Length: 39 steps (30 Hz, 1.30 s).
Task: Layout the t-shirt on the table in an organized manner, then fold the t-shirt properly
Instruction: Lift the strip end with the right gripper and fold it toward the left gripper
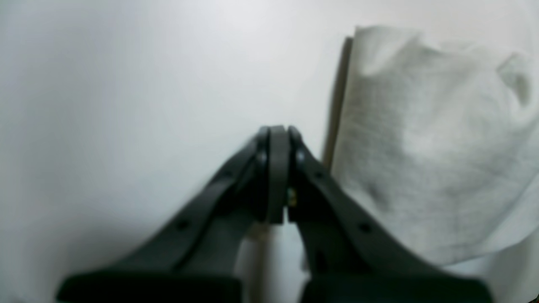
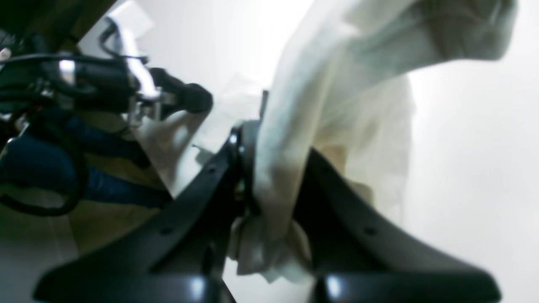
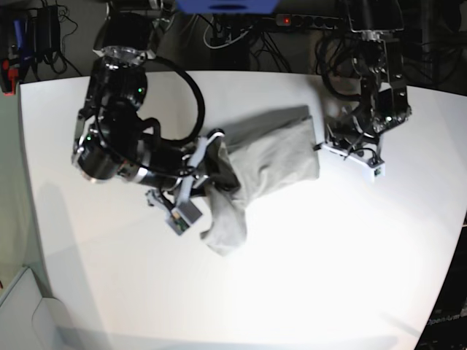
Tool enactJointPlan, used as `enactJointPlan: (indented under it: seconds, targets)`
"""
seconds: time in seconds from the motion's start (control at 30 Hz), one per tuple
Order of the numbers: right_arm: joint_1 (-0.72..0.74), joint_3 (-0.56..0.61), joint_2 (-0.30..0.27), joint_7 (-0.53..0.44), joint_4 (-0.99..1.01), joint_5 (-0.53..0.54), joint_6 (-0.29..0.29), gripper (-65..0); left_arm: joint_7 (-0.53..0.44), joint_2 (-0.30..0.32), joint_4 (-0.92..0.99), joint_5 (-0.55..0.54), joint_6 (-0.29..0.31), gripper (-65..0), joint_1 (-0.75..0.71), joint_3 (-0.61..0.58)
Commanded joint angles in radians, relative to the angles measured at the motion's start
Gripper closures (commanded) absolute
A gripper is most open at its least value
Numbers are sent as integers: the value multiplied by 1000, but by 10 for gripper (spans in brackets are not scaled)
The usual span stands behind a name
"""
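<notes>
The light grey-beige t-shirt lies bunched and partly folded in the middle of the white table. One end of it trails toward the front. My right gripper is shut on a lifted fold at the shirt's left side. In the right wrist view the cloth runs up between the dark fingers, which pinch it at the right gripper. My left gripper hovers just beside the shirt's right edge. In the left wrist view the left gripper is shut and holds nothing, and the t-shirt lies to its right.
Cables, a power strip and dark gear crowd the floor behind the table's far edge. The left arm's body stands over the table's far right corner. The right arm's bulky links hang over the left half.
</notes>
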<state>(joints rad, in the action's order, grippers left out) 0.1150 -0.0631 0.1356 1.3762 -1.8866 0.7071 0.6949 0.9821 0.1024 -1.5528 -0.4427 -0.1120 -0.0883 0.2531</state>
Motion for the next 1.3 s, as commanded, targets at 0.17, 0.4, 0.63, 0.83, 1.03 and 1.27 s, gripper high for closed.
enactJointPlan:
  seconds: [0.17, 0.4, 0.63, 0.83, 1.03, 1.27]
  targets:
    - [27, 105, 6, -108, 23, 27, 3, 0, 4, 6, -21, 0, -7, 0, 3, 1]
    - [76, 220, 6, -235, 255, 29, 3, 0, 8, -13, -22, 0, -7, 0, 0, -1]
    - [110, 316, 6, -315, 374, 27, 3, 0, 8, -31, -24, -1, -7, 0, 0, -2]
    - [160, 397, 2, -315, 473, 27, 3, -72, 8, -33, -25, -6, -7, 0, -15, -2]
    - [183, 394, 2, -315, 486, 29, 3, -310, 8, -26, -81, 0, -7, 0, -37, 1]
    - [165, 389, -17, -314, 355, 32, 3, -425, 10, -16, -94, 2, -7, 0, -78, 15]
